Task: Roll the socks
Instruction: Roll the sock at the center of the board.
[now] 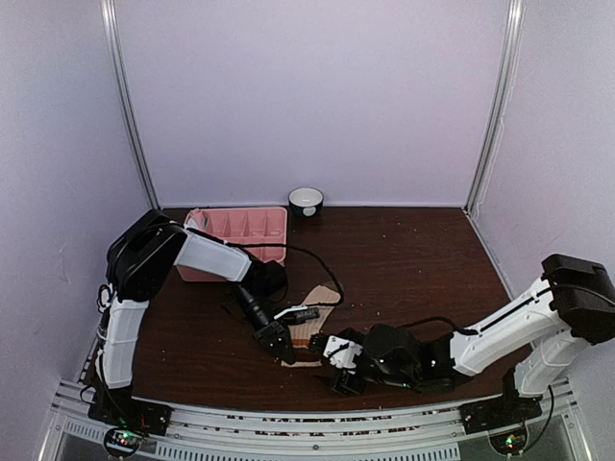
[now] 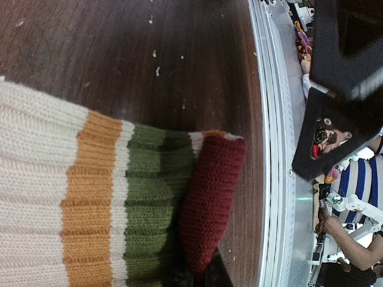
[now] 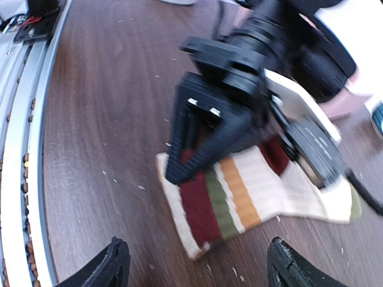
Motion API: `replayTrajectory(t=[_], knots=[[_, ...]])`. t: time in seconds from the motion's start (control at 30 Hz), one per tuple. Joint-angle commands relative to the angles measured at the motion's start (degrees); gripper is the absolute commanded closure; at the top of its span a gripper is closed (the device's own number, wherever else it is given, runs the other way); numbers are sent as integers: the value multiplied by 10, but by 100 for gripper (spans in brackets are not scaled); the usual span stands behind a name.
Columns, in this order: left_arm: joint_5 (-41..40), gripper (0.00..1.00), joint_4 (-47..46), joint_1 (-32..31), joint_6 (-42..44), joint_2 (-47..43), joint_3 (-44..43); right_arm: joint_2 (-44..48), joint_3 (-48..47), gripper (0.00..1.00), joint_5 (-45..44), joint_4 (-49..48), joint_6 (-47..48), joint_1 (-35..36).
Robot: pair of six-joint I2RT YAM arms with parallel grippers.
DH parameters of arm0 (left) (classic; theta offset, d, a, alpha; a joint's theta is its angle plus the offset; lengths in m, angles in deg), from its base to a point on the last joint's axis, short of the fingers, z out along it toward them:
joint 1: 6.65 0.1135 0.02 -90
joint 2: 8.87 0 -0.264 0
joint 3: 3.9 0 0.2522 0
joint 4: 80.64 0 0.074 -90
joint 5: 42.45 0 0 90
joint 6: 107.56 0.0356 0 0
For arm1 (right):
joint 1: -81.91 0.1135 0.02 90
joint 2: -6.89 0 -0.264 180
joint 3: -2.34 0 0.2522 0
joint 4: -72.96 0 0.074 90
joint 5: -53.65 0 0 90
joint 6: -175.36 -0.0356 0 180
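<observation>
One sock (image 3: 239,197) lies flat on the dark table: cream knit with maroon, green and orange stripes. It also shows in the top view (image 1: 317,296). My left gripper (image 3: 179,170) is shut on the sock's maroon end, which folds up over the green stripe in the left wrist view (image 2: 209,191); the gripper's fingers (image 2: 194,278) show only at the bottom edge there. My right gripper (image 3: 200,269) is open and empty, a little short of the sock's near edge, its fingertips (image 3: 114,263) wide apart. In the top view it (image 1: 334,363) sits just right of the left gripper (image 1: 279,344).
A pink divided tray (image 1: 240,235) stands at the back left, with a small white bowl (image 1: 306,200) to the right of it by the wall. The metal rail (image 3: 24,149) runs along the table's near edge, close to both grippers. White crumbs dot the wood.
</observation>
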Motion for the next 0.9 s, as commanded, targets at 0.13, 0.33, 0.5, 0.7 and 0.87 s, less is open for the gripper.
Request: replayTrajectory(t=[0.13, 0.33, 0.5, 0.7, 0.87], knots=[[-80, 100, 11, -4, -14, 44, -8, -97, -93, 34, 30, 59, 132, 5], [-74, 100, 14, -2, -9, 47, -10, -139, -119, 45, 52, 82, 140, -10], [-65, 100, 29, -3, 9, 46, -16, -154, -127, 50, 66, 97, 135, -29], [-66, 99, 45, -1, 38, 38, -22, -171, -142, 68, 121, 145, 115, -53], [-70, 92, 46, 4, 39, 31, -22, -169, -132, 86, 140, 166, 102, -55]])
